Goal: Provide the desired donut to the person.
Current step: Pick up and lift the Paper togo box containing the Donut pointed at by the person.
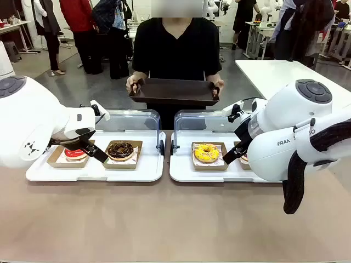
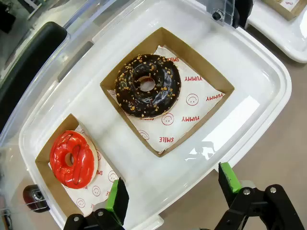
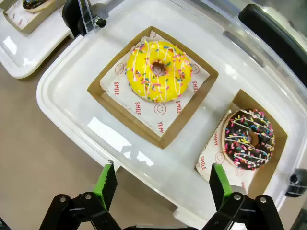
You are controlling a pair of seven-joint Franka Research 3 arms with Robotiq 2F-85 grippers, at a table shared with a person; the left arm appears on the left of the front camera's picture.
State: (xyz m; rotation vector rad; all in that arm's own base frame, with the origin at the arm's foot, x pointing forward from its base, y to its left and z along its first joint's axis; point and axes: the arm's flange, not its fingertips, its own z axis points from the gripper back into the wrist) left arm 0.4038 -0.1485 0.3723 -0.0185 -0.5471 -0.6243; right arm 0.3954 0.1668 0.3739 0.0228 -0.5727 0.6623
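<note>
Four donuts sit in brown paper trays on two white trays. On the left white tray (image 1: 93,174) lie a red-glazed donut (image 2: 73,159) and a chocolate donut with nut crumbs (image 2: 147,85). The right white tray (image 1: 186,174) holds a yellow sprinkled donut (image 3: 158,70) and a chocolate donut with coloured sprinkles (image 3: 248,139). My left gripper (image 2: 171,191) hovers open above the left tray's near rim. My right gripper (image 3: 160,184) hangs open over the right tray's near rim. The person (image 1: 176,46) stands at the far side, both hands holding a dark brown serving tray (image 1: 174,90).
Clear hinged lids (image 1: 129,119) stand open behind both white trays. Bare brown tabletop (image 1: 164,219) stretches in front of them. A white table (image 1: 285,74) stands at the back right, and other people stand farther off.
</note>
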